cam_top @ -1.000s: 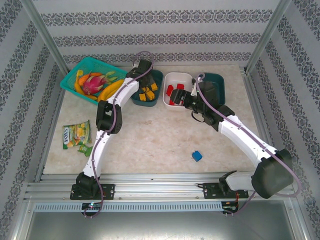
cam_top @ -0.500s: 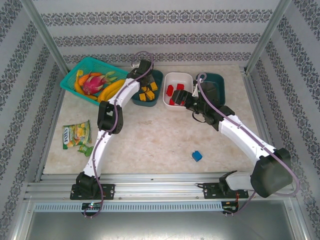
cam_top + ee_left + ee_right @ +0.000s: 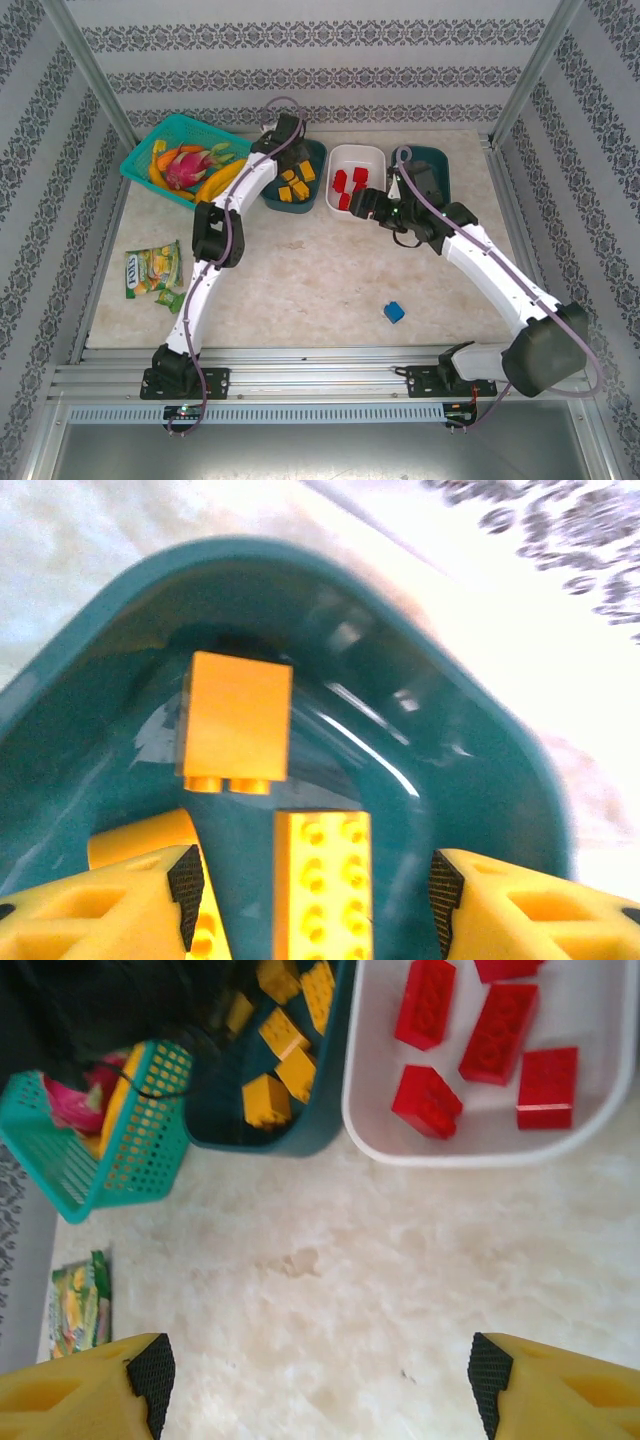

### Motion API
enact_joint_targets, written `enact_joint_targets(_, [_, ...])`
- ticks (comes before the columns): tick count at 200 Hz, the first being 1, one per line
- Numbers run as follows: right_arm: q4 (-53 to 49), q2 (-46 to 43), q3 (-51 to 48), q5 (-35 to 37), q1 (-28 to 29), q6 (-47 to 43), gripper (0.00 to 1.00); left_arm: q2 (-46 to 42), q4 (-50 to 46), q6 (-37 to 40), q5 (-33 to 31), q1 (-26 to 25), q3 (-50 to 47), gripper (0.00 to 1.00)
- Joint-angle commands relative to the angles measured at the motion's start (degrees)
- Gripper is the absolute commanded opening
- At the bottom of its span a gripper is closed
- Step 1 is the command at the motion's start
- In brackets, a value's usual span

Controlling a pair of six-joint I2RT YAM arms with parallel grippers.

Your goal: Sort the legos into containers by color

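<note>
With left gripper [image 3: 315, 885] spread over the yellow legos [image 3: 235, 725] in the left teal tub [image 3: 480, 780] and right gripper [image 3: 320, 1375] spread, empty, by the white tub [image 3: 372, 152], bring it to the 1 blue lego [image 3: 394, 312] at its 5 o'clock on the table [image 3: 300, 270], descend squarely, pinch flat sides.

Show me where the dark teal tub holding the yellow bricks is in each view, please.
Top external: the dark teal tub is at upper centre, left of the white tub.
Left wrist: the tub arches across the upper frame.
Right wrist: the tub is at the top, left of centre.
Shared landmark: the yellow bricks inside it.
</note>
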Motion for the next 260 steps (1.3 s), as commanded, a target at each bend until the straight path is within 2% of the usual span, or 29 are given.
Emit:
enact_joint_targets(1, [-16.44, -3.46, 1.49, 3.21, -0.32, 0.28, 0.79, -11.29, -2.83, -0.65, 4.21, -0.29, -1.26, 0.65])
enact_joint_targets(28, [-32.4, -3.94, 2.46, 6.53, -0.23, 2.71, 0.78, -22.03, -5.51, 4.52, 12.96, -2.58, -11.63, 0.68])
enact_joint_targets(57, [-41.18, -4.45, -1.55, 4.57, -0.15, 9.23, 0.79, -37.29, -1.33, 12.52, 24.21, -7.17, -34.95, 0.69])
enact_joint_targets(76, [-38.93, -6.69, -8.01, 0.81, 0.5, 15.7, 0.79, -47.41, 2.12, 18.82, 30.91, -11.27, -49.8, 0.69])
enact_joint_targets(92, [-35.56, -7.98, -13.09, -0.29, 1.7, 20.81, 0.8, -54.34, 1.37, 22.14, 32.96, -14.87, -59.64, 0.7])
enact_joint_targets(127, [-24.45, -9.97, -23.01, -1.71, 2.81, 31.76, 0.83, -67.12, 4.22, 20.01, 33.44, -21.46, -77.95, 0.71])
enact_joint_targets(151, [-18.28, -10.2, -27.17, -2.28, 2.88, 38.81, 0.85, -71.44, 5.23, 19.12, 32.89, -24.19, -83.05, 0.71])
enact_joint_targets(181, [-13.67, -7.43, -29.12, -0.81, 3.29, 42.89, 0.85, -74.52, 5.34, 21.46, 31.65, -26.45, -86.23, 0.72])
enact_joint_targets(221, [-12.12, -3.04, -28.54, 0.76, 2.85, 42.15, 0.83, -78.34, 6.99, 21.68, 31.51, -26.83, -89.75, 0.74])
enact_joint_targets(260, [-9.11, 0.19, -30.31, 0.79, 2.57, 41.54, 0.75, -80.63, 9.21, 20.6, 31.53, -27.06, -92.89, 0.75])
